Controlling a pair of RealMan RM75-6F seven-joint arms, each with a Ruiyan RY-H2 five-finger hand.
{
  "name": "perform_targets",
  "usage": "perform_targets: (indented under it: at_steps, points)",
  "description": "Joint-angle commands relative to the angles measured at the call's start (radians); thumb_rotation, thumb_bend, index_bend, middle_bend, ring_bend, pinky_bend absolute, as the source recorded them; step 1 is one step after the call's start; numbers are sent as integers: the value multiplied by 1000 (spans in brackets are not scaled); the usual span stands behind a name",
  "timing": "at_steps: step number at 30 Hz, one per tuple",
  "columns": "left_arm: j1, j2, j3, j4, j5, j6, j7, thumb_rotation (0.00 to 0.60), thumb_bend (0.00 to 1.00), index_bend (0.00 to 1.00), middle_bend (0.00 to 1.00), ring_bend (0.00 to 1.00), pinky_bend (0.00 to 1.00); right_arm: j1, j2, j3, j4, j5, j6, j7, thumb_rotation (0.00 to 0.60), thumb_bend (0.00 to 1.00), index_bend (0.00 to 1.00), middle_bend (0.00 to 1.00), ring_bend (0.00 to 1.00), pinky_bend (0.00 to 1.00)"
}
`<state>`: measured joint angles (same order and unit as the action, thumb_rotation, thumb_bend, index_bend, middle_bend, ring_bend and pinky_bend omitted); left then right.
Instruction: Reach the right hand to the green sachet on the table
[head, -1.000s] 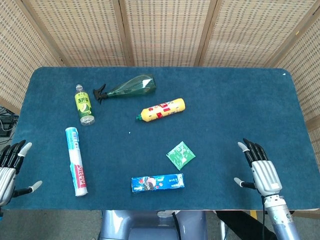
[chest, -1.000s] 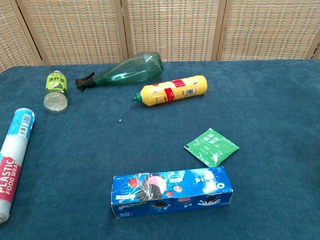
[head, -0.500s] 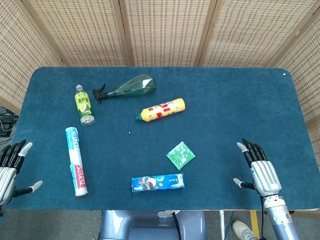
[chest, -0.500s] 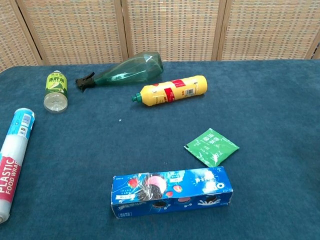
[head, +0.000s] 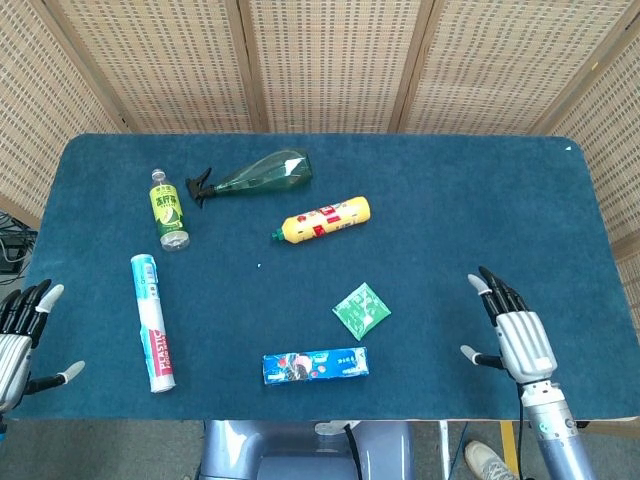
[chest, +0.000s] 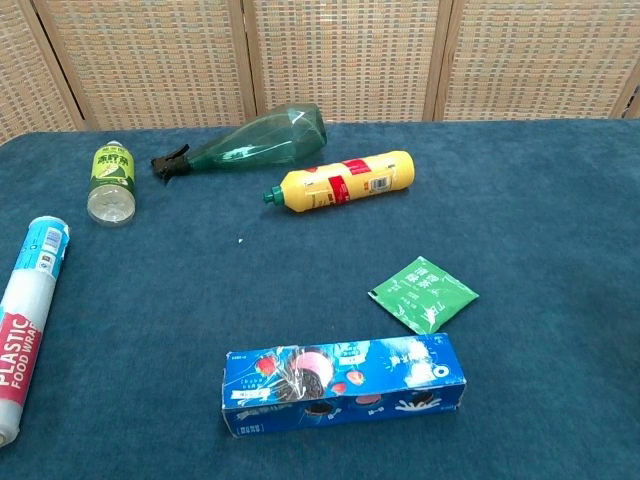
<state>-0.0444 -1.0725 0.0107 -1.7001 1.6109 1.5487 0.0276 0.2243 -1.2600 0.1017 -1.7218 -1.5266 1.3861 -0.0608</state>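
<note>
Your left hand (head: 18, 335) is cut off at the left edge of the head view, just past the table's (head: 470, 200) near left corner; its visible fingers are spread and hold nothing. The chest view shows neither hand, so only the head view tells you where they are. Your right hand (head: 513, 333) hovers over the near right part of the table, palm facing left, fingers together, thumb apart, and empty, well apart from the green sachet (head: 361, 310).

The sachet lies flat on the blue cloth near the table's middle, toward the front, turned like a diamond with one corner pointing at the far edge. It is nearly square, so it has no clear long axis. The chest view shows white print on its face, too small to read. Just in front of it lies a blue biscuit box (head: 315, 365), its long side running left to right.

Farther back lie a yellow bottle (head: 322, 220), a green spray bottle (head: 252, 175) and a small green-labelled bottle (head: 168, 209). A roll of plastic wrap (head: 152, 321) lies at the left; the chest view crops its near end.
</note>
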Motion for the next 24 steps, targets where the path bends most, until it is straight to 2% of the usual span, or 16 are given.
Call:
perform_targets:
  at_steps: [1, 5, 7, 10, 14, 17, 20, 24]
  points:
    - [0, 0, -1, -1, -1, 0, 1, 558, 96, 0, 0, 0, 0, 68, -20, 56, -14, 35, -64, -81, 600, 283, 0, 551, 672, 600]
    - [2, 1, -3, -1, -5, 3, -1, 559, 96, 0, 0, 0, 0, 152, -48, 110, -41, 113, -162, -193, 600, 294, 35, 809, 892, 767]
    - [1, 1, -3, 0, -5, 2, -1, 559, 96, 0, 0, 0, 0, 189, -63, 121, -49, 158, -214, -249, 600, 299, 78, 865, 942, 825]
    - [0, 0, -3, 2, -5, 0, -3, 559, 95, 0, 0, 0, 0, 241, -90, 126, -53, 229, -288, -335, 600, 344, 140, 901, 982, 883]
    - [-1, 0, -4, 4, -7, -3, -7, 559, 95, 0, 0, 0, 0, 292, -129, 134, -47, 320, -352, -390, 600, 531, 183, 956, 1000, 956]
    - [-2, 0, -4, 7, -11, -5, -12, 559, 96, 0, 0, 0, 0, 336, -157, 136, -39, 399, -400, -439, 600, 610, 179, 969, 1000, 971]
    - [-5, -2, -6, 13, -17, -13, -18, 560, 96, 0, 0, 0, 0, 413, -195, 117, -17, 512, -466, -570, 600, 657, 168, 973, 1000, 976]
    - [-6, -2, -5, 15, -18, -16, -21, 559, 96, 0, 0, 0, 0, 481, -223, 99, -26, 670, -468, -702, 600, 690, 170, 975, 1000, 979]
